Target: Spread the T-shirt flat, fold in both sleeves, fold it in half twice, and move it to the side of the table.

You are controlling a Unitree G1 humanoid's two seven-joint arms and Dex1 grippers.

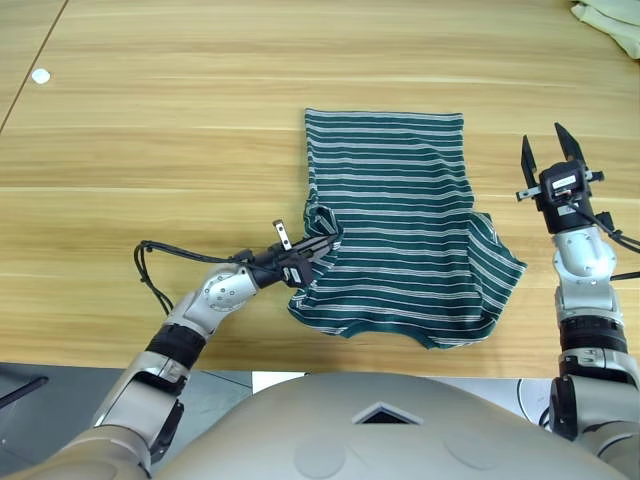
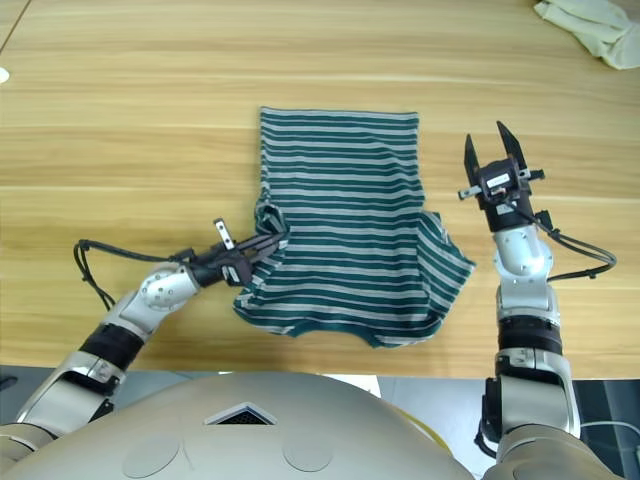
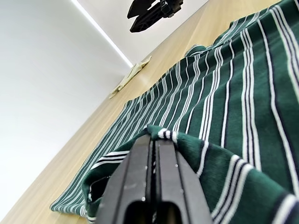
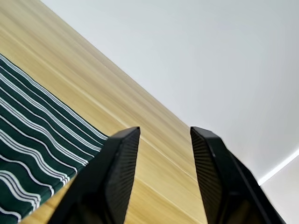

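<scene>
A green T-shirt with white stripes (image 1: 400,230) lies on the wooden table (image 1: 150,150), its hem toward the far side and its collar end near me. Its left sleeve is folded in over the body, and the right sleeve (image 1: 500,262) still sticks out. My left gripper (image 1: 325,246) is shut on the folded left sleeve's edge, and the left wrist view shows its fingers (image 3: 156,163) pinching the striped cloth (image 3: 233,121). To the right of the shirt my right gripper (image 1: 548,150) is raised above the table, open and holding nothing; its fingers (image 4: 121,158) stand apart.
A pale cloth (image 1: 612,22) lies at the table's far right corner. A small white disc (image 1: 40,75) sits at the far left. A black cable (image 1: 160,262) loops above the table beside my left forearm. Bare wood surrounds the shirt.
</scene>
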